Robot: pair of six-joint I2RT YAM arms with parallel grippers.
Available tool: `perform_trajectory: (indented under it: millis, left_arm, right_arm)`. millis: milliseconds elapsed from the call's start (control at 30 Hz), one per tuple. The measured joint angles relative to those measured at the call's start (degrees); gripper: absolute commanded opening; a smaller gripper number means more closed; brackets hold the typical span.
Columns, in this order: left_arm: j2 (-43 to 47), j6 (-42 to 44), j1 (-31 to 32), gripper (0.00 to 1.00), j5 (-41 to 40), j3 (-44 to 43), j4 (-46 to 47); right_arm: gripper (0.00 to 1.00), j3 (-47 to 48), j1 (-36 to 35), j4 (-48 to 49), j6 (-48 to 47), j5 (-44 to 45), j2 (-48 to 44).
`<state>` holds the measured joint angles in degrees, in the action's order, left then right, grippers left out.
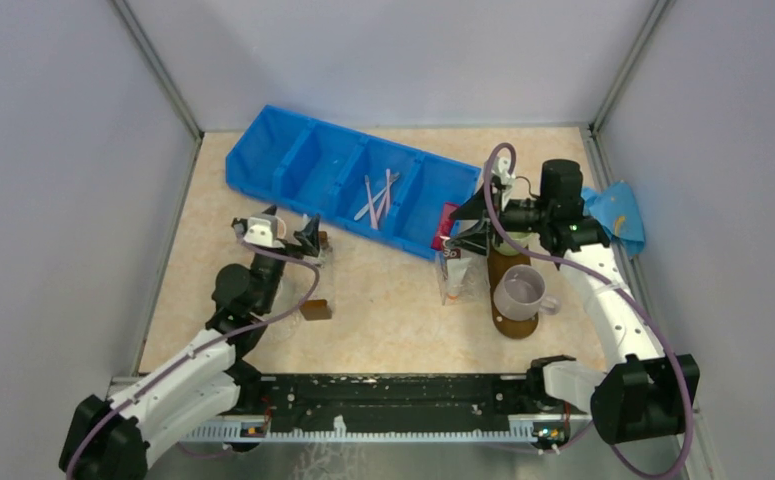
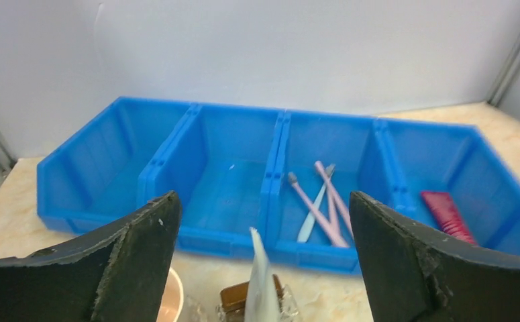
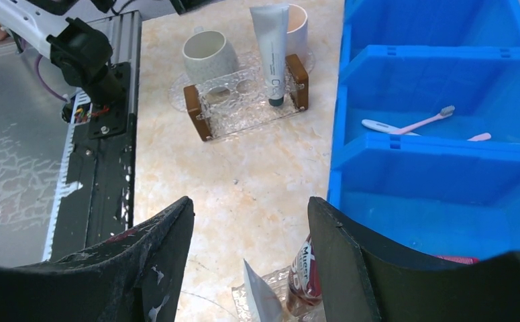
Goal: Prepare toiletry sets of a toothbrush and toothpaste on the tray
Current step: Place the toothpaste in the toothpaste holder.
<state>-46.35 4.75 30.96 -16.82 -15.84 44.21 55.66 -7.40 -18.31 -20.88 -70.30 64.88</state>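
My left gripper [image 2: 264,204] is open over a clear rack [image 1: 315,285] with brown ends. A white toothpaste tube [image 2: 260,285] stands upright in that rack between the jaws, touching neither finger. My right gripper [image 3: 250,201] is also open, above a second clear rack [image 1: 455,282] that holds a red and dark tube [image 3: 302,275] and a white crimped tube end [image 3: 262,295]. Pink and white toothbrushes [image 1: 378,196] lie in the blue bin [image 1: 263,165]. A red tube [image 2: 448,215] lies in the bin's end compartment. The dark brown oval tray [image 1: 514,328] sits right of the second rack.
A pale mug [image 1: 519,290] stands on the tray. Beside the left rack are a white mug [image 3: 210,57] and a peach cup [image 3: 298,27]. A blue cloth [image 1: 618,215] lies at the right wall. The black rail [image 1: 383,395] runs along the near edge.
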Motion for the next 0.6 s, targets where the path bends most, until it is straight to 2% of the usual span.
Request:
perform_trajectory:
  millis: [133,300,433,600]
  left_arm:
    - [4.5,-4.1,0.0,0.99,2.6,-3.6,-4.7]
    - [4.3,-9.9,0.0,0.99,9.1,-9.2,-9.0]
    - [-1.3,-14.9,0.0,0.99,16.1,-14.7,-9.7]
    - [-14.1,-20.6,0.0,0.92,26.5,-23.3,-7.8]
  right_arm:
    - [0.63,0.0,0.5,-1.1,-0.5,-0.1,0.0]
    - [0.63,0.4,1.9,-2.6,-1.0,-0.6,0.0]
    - [0.63,1.6,4.3,-3.2,-1.1,-1.4,0.0]
    - [0.63,2.7,9.4,-3.5,-0.2,-1.8,-0.1]
